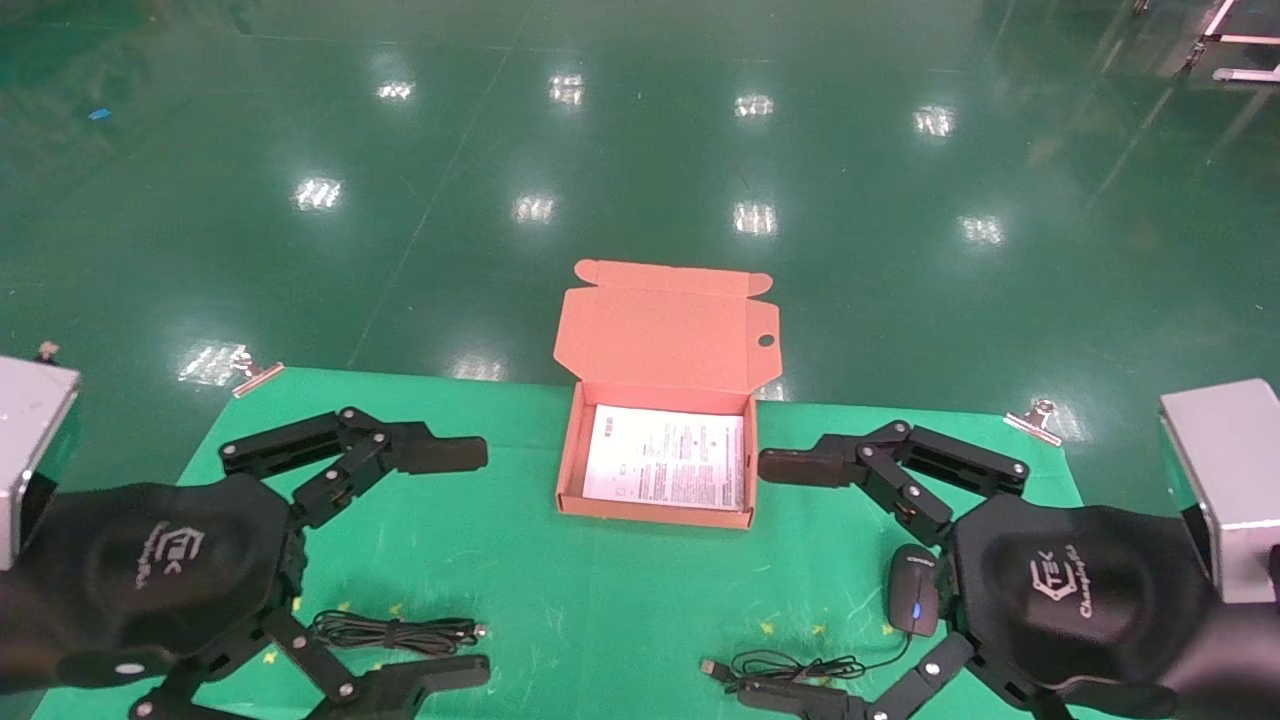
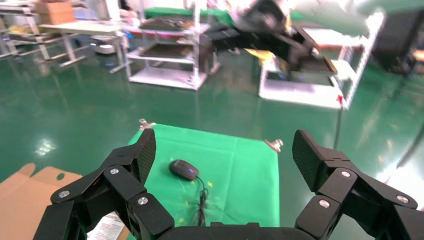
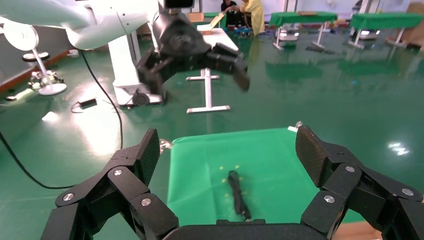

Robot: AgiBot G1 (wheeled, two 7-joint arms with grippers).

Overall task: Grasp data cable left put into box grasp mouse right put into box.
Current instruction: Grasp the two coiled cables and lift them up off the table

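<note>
1. Grippers first: left gripper (image 1: 455,560) and right gripper (image 1: 780,580) both hang over the near half of the green table (image 1: 500,560), jaws spread wide, nothing in either one. From my head view the left one is around 8 o'clock of the table, the right one around 4 o'clock.
2. Box (image 1: 660,455) sits at 12 o'clock, mid-table toward the far edge, lid flap standing open behind it, only the white printed sheet inside. So I'd say nothing is packed yet.
3. Data cable (image 1: 395,632) lies flat as a long narrow bundle between the left gripper's fingers, near the front edge, around 7 o'clock.
4. Mouse (image 1: 915,590) is at 4 o'clock, right beside the right gripper's palm, blue light showing. Its cord (image 1: 790,668) trails toward 6 o'clock with the USB plug at the end.
5. Worries, my guess only: the cable bundle is thin and flat, so the fingers could pinch one loop and the rest unspools and drags.
6. Same deal with the mouse: its cord may snag on the lower finger, which hangs high above it, or hang over the box wall after the drop.
7. Also the box looks light and shallow, so a low approach could shove it.
</note>
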